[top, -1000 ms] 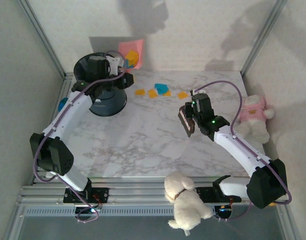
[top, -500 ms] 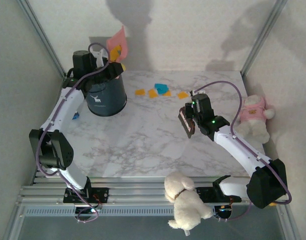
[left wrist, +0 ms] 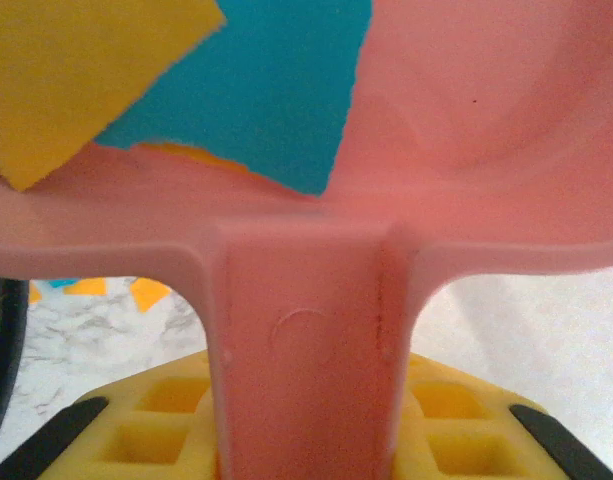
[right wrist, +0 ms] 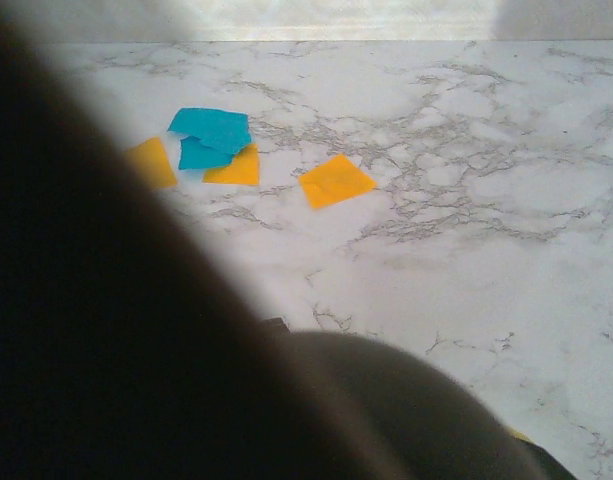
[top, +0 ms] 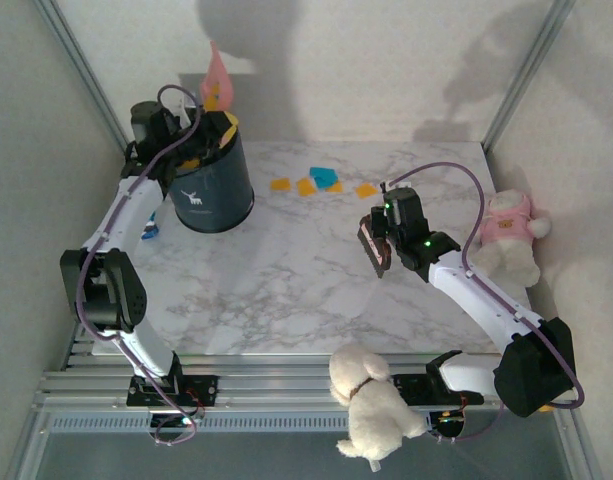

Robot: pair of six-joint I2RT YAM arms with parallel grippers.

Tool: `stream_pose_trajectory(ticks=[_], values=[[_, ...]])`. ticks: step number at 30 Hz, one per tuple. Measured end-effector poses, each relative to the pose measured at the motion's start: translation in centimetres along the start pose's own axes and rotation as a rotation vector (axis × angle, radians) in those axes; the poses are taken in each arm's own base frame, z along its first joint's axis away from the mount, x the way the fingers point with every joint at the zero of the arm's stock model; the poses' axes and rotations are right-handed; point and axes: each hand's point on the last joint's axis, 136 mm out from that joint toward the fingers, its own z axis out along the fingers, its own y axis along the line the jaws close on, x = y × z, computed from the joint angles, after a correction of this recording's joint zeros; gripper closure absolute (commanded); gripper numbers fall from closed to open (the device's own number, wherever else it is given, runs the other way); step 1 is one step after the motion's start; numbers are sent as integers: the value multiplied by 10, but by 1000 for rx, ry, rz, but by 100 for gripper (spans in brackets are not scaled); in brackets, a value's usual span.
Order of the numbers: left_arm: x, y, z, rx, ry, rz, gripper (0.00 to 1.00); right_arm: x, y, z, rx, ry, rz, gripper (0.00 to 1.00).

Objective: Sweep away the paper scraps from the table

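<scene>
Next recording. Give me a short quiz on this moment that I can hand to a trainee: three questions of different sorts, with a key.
1. True or false: the left gripper holds the pink dustpan flat on the table.
2. Multiple choice: the right gripper is shut on A) a brush, B) a sponge, C) nothing.
3. Short answer: what colours are the paper scraps lying on the table?
Key: 1 false, it is raised and tipped up over the bin; 2 A; 3 orange-yellow and teal-blue.
</scene>
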Motion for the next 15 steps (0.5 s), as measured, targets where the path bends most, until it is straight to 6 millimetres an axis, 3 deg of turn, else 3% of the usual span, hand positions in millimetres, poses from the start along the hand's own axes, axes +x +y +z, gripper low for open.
stream_pose_trajectory(ticks=[5, 15], values=[[2, 10, 1, 49, -19, -122, 100, 0, 0, 0, 0, 0, 4, 100], [2, 7, -2, 151, -46, -247, 100, 1, 0, 0, 0, 3, 15, 100]])
